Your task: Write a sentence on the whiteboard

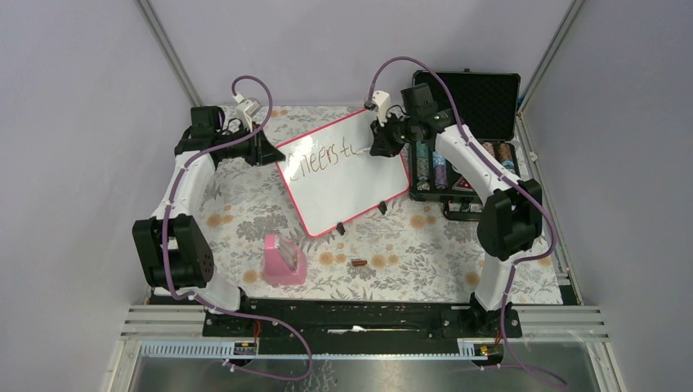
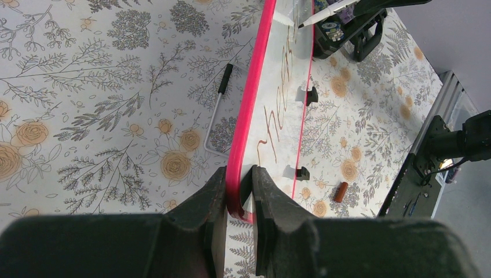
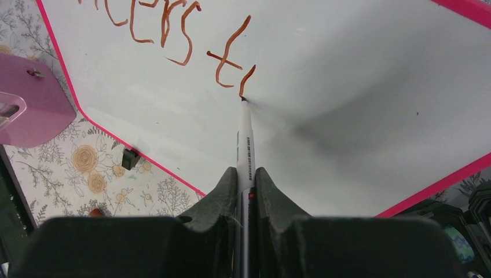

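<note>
The whiteboard (image 1: 347, 192), white with a pink-red frame and two black feet, lies tilted on the floral table. My left gripper (image 1: 274, 153) is shut on its left frame corner, which shows between the jaws in the left wrist view (image 2: 238, 174). The sentence (image 1: 323, 157) reads "Cheers t" in brown-red letters; the right wrist view shows "eers t" (image 3: 173, 29) plus a short new stroke. My right gripper (image 1: 377, 145) is shut on a white marker (image 3: 245, 145), whose tip touches the board (image 3: 347, 75) at the end of that stroke. The marker tip also shows in the left wrist view (image 2: 324, 13).
An open black foam-lined case (image 1: 482, 106) holding small containers stands at the back right, close to the right arm. A pink holder (image 1: 283, 260) and a small brown cap (image 1: 358, 263) lie near the front. A thin wire piece with a black end (image 2: 217, 110) lies behind the board.
</note>
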